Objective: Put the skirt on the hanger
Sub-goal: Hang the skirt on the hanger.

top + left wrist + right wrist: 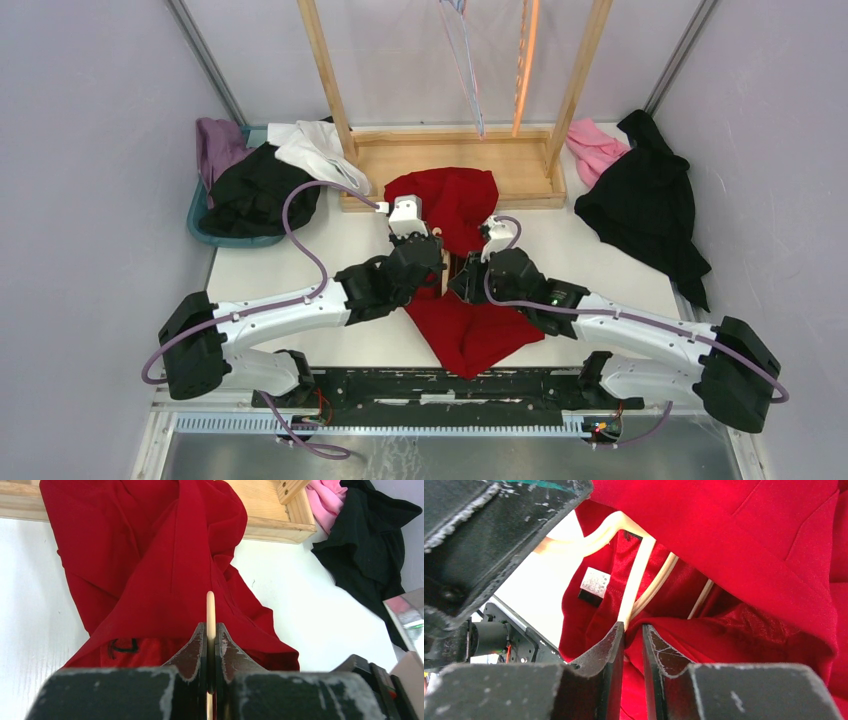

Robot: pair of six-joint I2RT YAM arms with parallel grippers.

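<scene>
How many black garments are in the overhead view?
2. The left black garment lies heaped over the teal bin; the right black garment is spread beside the pink cloth. Others may be buried in the bin.

Wooden rack (450, 160): set at table's (620, 270) far edge.
Teal bin (235, 240): filled with clothes (255, 190), left.
Black garment (645, 205): laid right, beside pink garment (595, 148).

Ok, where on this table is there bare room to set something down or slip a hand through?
Two bare patches of table: one between the teal bin and the red skirt, one between the skirt and the black garment. The centre is crowded: both arms meet over the skirt, and the wooden rack base closes the back.
</scene>
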